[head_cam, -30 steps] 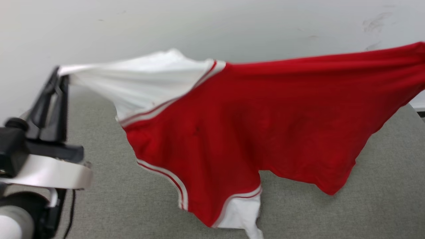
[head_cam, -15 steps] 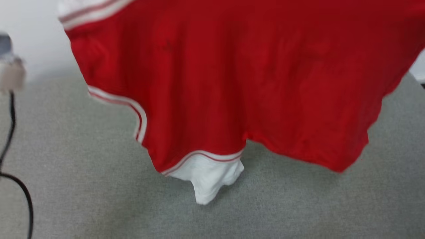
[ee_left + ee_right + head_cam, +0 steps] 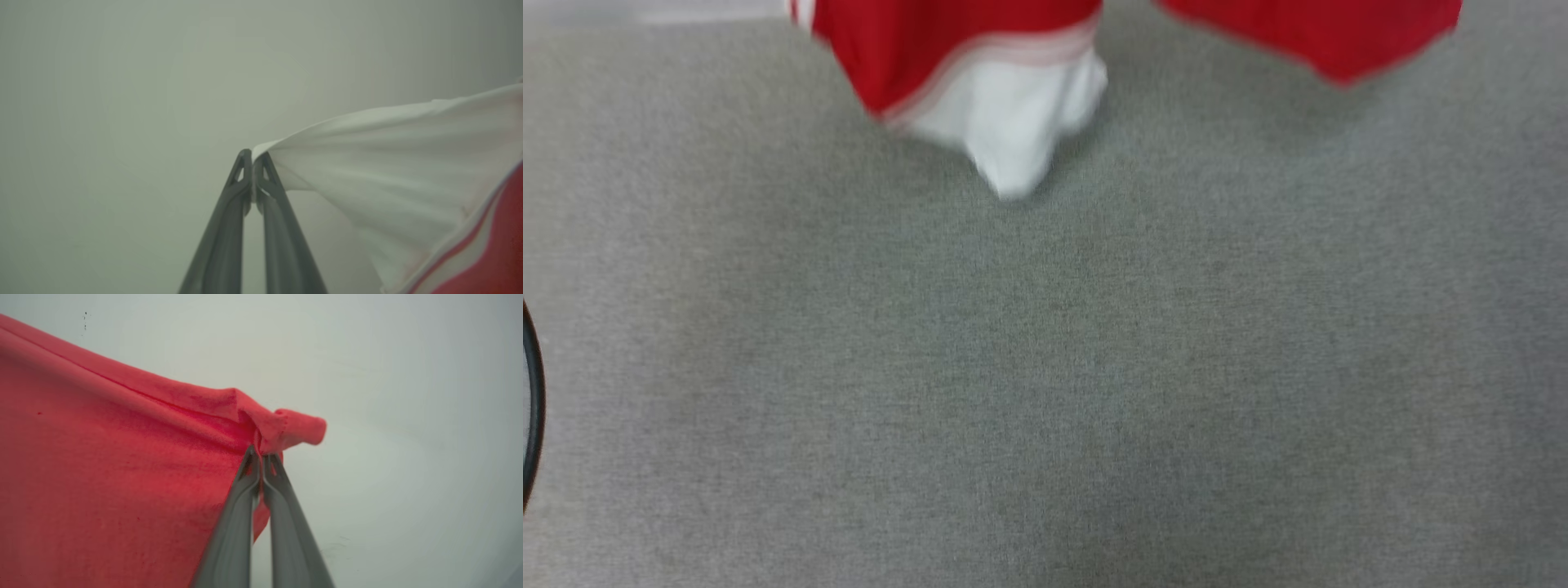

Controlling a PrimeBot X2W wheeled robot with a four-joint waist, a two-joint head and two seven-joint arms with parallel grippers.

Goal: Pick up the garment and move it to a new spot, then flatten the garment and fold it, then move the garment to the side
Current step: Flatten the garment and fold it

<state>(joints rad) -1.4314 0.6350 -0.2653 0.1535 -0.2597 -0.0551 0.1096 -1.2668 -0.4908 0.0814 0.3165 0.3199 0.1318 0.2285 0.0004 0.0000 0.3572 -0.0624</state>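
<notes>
1. Since the head view is blurred, fine detail is lost; a grey fabric surface (image 3: 1045,367) is seen spread across most of it.
2. A plain pale wall (image 3: 122,102) is seen behind the fingers in both wrist views.
3. The garment (image 3: 947,41) is held up in the air, stretched between the two grippers. Its red lower edge is seen hanging over the far part of the grey surface, at the top of the head view.
4. A second white sleeve (image 3: 388,163) is drawn taut toward the left gripper, with striped trim and red body at the lower right of the left wrist view.
5. A hanging white sleeve (image 3: 1013,114) with striped trim is seen drooping lowest, its tip close to the surface; contact cannot be told.
6. Left gripper (image 3: 253,157): jaws are clamped tight on the tip of the second white sleeve.
7. Right gripper (image 3: 260,451): jaws are pinched on a bunched red edge of the garment; a small fold is pushed out past the fingertips.
8. A black cable (image 3: 533,408) is seen curving at the left edge of the head view.
</notes>
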